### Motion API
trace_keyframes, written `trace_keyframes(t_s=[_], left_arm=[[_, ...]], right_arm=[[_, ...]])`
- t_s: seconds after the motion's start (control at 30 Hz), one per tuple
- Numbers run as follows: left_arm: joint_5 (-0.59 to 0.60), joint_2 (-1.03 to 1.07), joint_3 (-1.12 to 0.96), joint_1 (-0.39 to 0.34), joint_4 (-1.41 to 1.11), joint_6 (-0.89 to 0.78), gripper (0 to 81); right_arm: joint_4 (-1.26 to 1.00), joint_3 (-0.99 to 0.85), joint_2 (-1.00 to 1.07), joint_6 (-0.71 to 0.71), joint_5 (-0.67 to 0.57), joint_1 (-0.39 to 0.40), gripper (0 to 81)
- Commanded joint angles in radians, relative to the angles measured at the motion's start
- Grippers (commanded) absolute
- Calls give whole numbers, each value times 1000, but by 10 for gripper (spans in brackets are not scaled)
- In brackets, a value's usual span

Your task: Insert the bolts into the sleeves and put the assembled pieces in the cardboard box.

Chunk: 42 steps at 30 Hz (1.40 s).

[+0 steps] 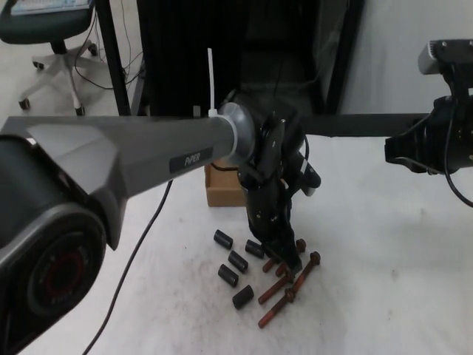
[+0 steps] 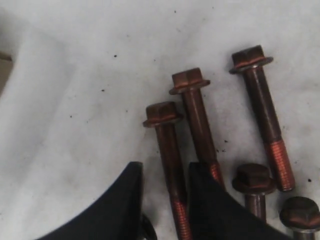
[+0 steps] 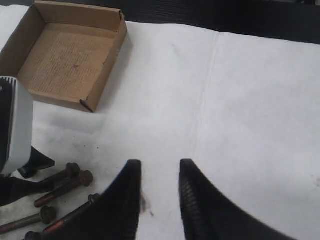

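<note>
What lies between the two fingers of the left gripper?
One bolt. Its shank runs lengthwise through the gap between the open fingers of the left gripper, with its head beyond the fingertips. The left wrist view shows this.

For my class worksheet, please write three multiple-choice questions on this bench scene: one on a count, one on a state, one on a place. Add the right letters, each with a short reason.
1. How many black sleeves lie on the white cloth?
A) three
B) five
C) eight

2. The cardboard box is:
A) taped shut
B) full of assembled pieces
C) open and empty

3. The left gripper is:
A) down at the bolts
B) inside the box
C) above the sleeves

Answers:
1 B: the high view shows five separate sleeves beside the bolts.
2 C: the right wrist view looks straight onto its bare floor.
3 A: the left wrist view shows its open fingers on either side of one bolt's shank.
</note>
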Motion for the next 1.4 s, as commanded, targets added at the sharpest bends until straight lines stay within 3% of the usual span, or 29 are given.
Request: trace_keyframes(t_s=[0.0, 0.57, 0.9, 0.93, 1.0, 1.07, 1.37], left_arm=[[-13, 2, -12, -2, -15, 4, 295], [-13, 54, -12, -2, -51, -12, 295], [-103, 65, -14, 8, -82, -94, 294], [-103, 65, -14, 8, -86, -98, 281], [-103, 65, -14, 8, -86, -120, 182], [-103, 65, -14, 8, -77, -120, 10], [-103, 48, -100, 8, -39, -207, 4]], right_arm=[[4, -11, -13, 1, -11, -3, 258], [4, -11, -13, 1, -11, -3, 258], [4, -11, -13, 1, -11, -3, 258], [4, -11, -13, 1, -11, -3, 258], [11, -11, -13, 1, -11, -3, 258], [26, -11, -13, 1, -11, -3, 258], [41, -11, -13, -8, -11, -3, 258]])
